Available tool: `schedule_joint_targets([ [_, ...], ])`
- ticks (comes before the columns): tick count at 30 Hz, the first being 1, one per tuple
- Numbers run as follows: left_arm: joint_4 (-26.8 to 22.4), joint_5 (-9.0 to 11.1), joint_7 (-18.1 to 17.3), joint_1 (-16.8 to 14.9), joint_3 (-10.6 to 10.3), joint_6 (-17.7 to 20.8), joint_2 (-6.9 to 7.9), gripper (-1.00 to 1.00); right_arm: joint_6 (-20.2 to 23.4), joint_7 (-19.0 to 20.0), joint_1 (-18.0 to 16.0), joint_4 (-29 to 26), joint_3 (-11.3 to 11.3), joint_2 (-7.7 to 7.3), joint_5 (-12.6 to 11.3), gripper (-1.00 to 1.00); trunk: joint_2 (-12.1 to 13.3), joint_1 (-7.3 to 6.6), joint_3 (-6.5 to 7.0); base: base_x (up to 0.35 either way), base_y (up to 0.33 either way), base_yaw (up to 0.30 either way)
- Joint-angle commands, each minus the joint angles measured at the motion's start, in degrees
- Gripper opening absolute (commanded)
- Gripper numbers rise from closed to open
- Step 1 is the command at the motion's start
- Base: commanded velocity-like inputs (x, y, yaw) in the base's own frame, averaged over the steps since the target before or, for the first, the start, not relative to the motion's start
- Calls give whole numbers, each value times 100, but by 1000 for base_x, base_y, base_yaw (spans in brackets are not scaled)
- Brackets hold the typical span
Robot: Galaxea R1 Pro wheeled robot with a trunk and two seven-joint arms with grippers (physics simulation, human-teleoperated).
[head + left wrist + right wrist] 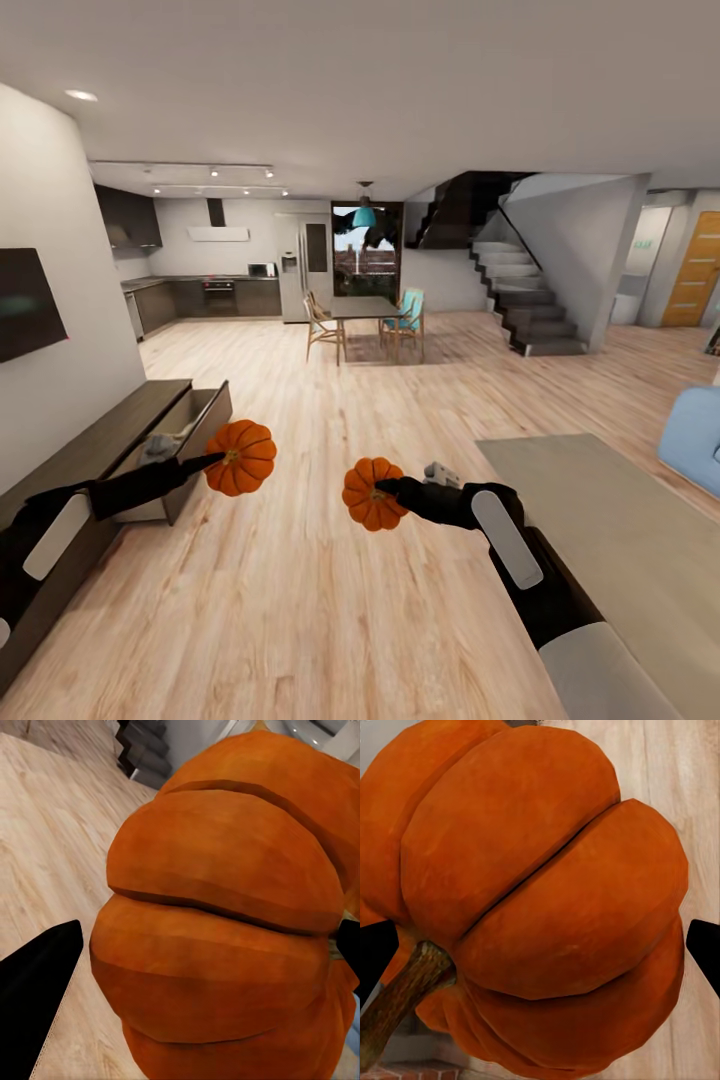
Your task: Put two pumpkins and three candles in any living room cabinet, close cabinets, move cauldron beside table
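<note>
Both my fingers grasp pumpkins point(240, 457) point(371, 493); I should ease the left one above the open cabinet point(185, 425) drawer.

Matt ribbed orange pumpkins point(241, 457), pale wood-plank floor point(300, 600), dark wooden cabinet point(100, 440).

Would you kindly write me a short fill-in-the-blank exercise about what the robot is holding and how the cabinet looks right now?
1. Each end effector, left and right, holds an orange ____.
2. The drawer of the dark cabinet stands ____.
3. The cabinet sits at the robot's ____ side.
4. The pumpkin in the right end effector hangs above the wooden ____.

Missing words: pumpkin; open; left; floor
</note>
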Motion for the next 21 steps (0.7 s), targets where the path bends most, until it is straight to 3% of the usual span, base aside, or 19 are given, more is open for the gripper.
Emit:
schedule_joint_targets([
  [1, 1, 93, -3, -4, -10, 54, 5, -100, -5, -59, -4, -16, 11, -4, -100, -100, -6, 5, -1, 297, 181, 0],
  [9, -7, 93, -3, -6, -13, 54, 2, -100, -4, 270, -4, -26, -1, -12, -67, -100, -6, 5, -1, 302, 170, 0],
  [21, -7, 93, -3, -4, -13, 53, -4, -100, -5, 309, -4, -23, -39, -39, -106, -100, -6, 5, -1, 310, 147, 0],
])
